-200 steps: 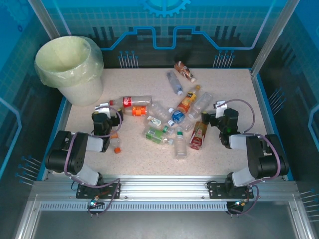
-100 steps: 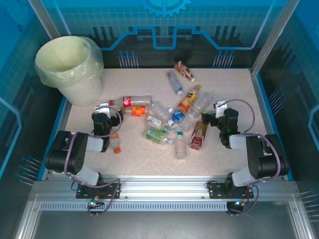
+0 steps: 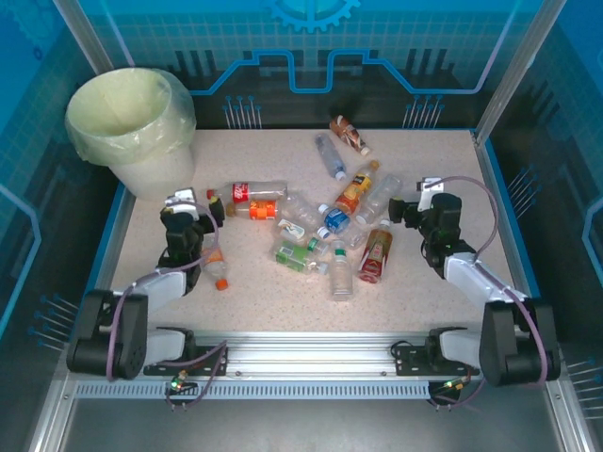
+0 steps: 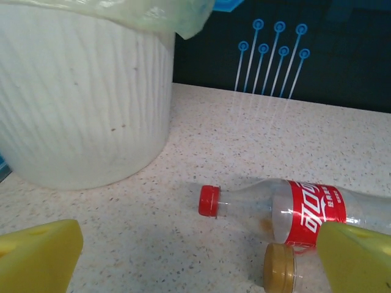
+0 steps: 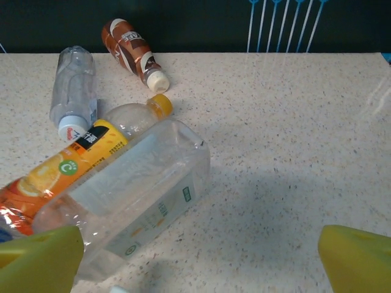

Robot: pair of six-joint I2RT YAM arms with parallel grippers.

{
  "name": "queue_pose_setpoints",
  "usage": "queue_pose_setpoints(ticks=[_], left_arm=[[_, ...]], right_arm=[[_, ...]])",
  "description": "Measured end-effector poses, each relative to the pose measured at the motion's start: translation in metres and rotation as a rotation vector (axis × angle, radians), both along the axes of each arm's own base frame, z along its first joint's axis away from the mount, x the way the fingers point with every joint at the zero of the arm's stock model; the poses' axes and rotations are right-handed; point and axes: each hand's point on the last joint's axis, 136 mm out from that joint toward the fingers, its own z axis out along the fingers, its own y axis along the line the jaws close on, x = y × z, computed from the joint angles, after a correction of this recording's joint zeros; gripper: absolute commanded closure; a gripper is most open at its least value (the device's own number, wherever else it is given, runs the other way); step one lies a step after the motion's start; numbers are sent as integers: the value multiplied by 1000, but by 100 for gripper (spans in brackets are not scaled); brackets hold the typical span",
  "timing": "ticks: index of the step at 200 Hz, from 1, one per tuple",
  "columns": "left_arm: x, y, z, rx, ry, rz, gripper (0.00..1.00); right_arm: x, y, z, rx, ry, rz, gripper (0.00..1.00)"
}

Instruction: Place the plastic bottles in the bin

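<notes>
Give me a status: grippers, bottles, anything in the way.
Left gripper and right gripper open, holding nothing. Plastic bottles scattered on the table, none seen in the bin. Nothing seen blocking the bin.

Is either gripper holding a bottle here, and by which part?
Nothing is held. The left gripper and the right gripper both stand open; the red-labelled bottle and the clear bottle before them lie on the table.

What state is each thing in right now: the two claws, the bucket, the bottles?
left gripper: open, holding nothing.
right gripper: open, holding nothing.
bin: upright, bag-lined, no bottle seen inside.
plastic bottles: lying on the table, outside the bin.
red-label bottle: on its side, red cap on.
brown bottle: on its side, white cap on.
</notes>
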Motion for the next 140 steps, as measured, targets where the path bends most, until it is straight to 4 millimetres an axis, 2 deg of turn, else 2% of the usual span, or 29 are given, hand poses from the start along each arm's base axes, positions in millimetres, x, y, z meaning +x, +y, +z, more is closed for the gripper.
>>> queue_pose_setpoints(ticks=[34,49,62,80,107,120,140], left_arm=[[-1,6,40,-140,9,76,1],[-2,5,55,-230,11,99,1],[-5,2,59,-308,26,109,1],[-10,-5,54,-406,66,104,1],[-18,-19,34,-523,151,85,1],[-21,-24,28,-562,181,74,1],[-23,-31,25,-601,214,57,1]], right_arm=[[-23,6,3,123,143,-80,0],[-38,8,-3,196,236,-131,0],[-53,14,-11,247,327,-157,0],[-79,38,-30,285,463,-135,0],[-119,76,-56,275,644,-90,0],[-132,87,-65,260,702,-86,0],[-144,94,-79,227,758,-120,0]])
